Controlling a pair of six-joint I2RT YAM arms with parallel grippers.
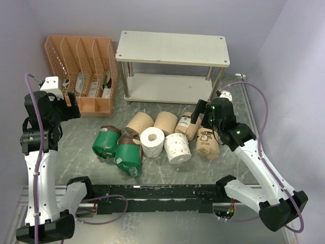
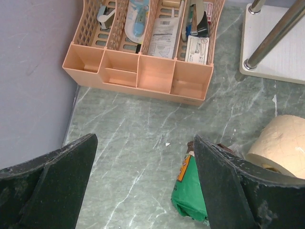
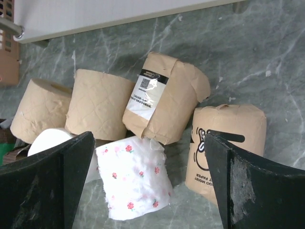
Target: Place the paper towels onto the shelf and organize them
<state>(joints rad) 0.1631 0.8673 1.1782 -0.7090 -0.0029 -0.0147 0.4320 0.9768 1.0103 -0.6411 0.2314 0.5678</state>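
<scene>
Overhead view of a green marbled bench [image 1: 203, 174] with two white robot arms bolted at its near edge. A low two-tier shelf [image 1: 172, 48], with off-white boards on silver legs, stands at the far edge. Just left of it, in the far left corner, is an orange organizer [image 1: 81, 73] (small office items fill its slots).

All eight paper towel rolls lie bunched at the middle of the bench, in front of the shelf. Nearest the left edge, two green-wrapped rolls [image 1: 105, 142] [image 1: 128, 156] touch each other. Two bare tan rolls [image 1: 139, 123] [image 1: 165, 122] sit side by side closest to the shelf. Nearer the arms are a plain white roll [image 1: 152, 141] and a white roll with small red flowers [image 1: 178, 148]. Toward the right edge are two brown-paper-wrapped rolls [image 1: 188, 125] [image 1: 208, 143] with dark print.

The left gripper [image 1: 70, 108] hangs near the left edge beside the organizer. Its wrist view shows the black fingers [image 2: 52, 186] spread wide with only bench between them and nothing held. One green roll lies just by its right finger.

The right gripper [image 1: 199, 114] hovers over the right end of the bunch. It too is spread wide and holds nothing, and its wrist view shows the flowered roll and a wrapped roll below the gap.
</scene>
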